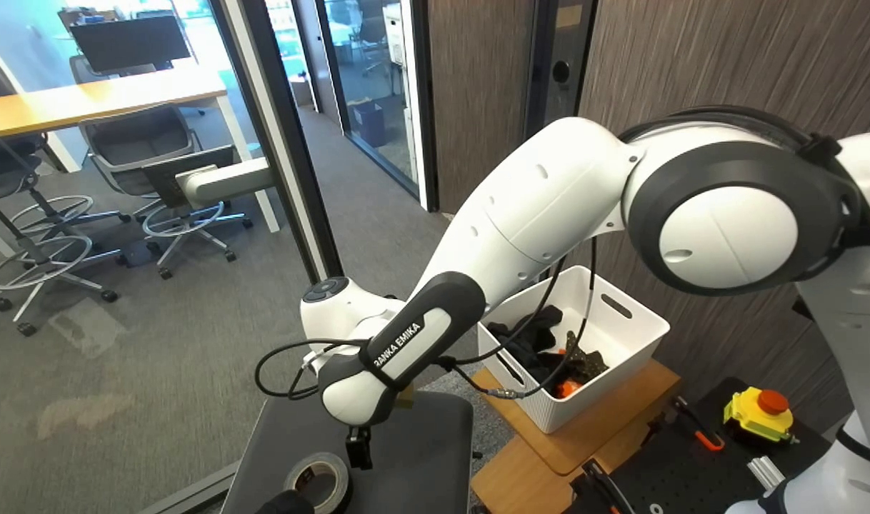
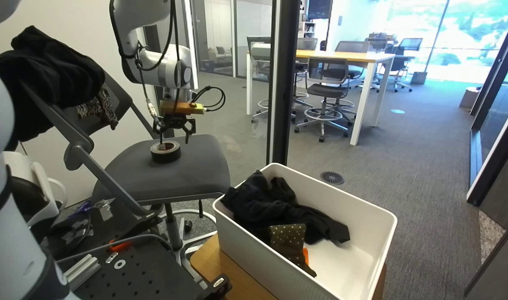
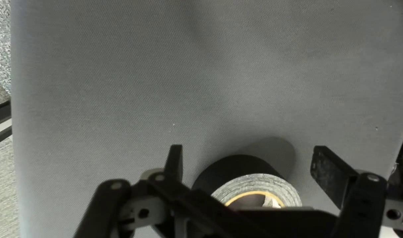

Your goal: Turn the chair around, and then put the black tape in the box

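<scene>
Rounded grey fabric chair [image 2: 191, 175]: turn unclear — black tape ring [image 2: 166, 157] not yet in white rectangular plastic tub [image 2: 262, 262] — fingers [image 3: 330, 175] apart.

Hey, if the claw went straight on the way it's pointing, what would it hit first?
Probably the grey chair seat beneath the claw. The black tape appears partly between the open fingers in the wrist view, though, so one may catch its rim first; depth is unclear.

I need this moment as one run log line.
gripper: open, above chair | black tape: on chair, not held | box: dark cloth inside
</scene>
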Action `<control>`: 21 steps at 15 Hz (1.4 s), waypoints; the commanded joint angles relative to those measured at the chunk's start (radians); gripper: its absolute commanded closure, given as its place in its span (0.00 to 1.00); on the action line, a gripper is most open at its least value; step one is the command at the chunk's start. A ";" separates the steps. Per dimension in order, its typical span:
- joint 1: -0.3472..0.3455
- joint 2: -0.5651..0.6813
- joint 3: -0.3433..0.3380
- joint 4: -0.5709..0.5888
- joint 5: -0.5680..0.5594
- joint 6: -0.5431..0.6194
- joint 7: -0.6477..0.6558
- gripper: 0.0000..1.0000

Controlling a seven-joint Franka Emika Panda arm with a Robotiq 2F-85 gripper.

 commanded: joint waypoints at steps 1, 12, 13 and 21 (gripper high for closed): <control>0.018 0.044 -0.007 0.111 -0.030 -0.021 0.056 0.00; 0.003 0.217 0.019 0.320 0.045 -0.038 0.099 0.00; 0.002 0.232 0.021 0.335 0.053 -0.038 0.104 0.00; 0.002 0.326 0.047 0.416 0.121 -0.117 0.114 0.00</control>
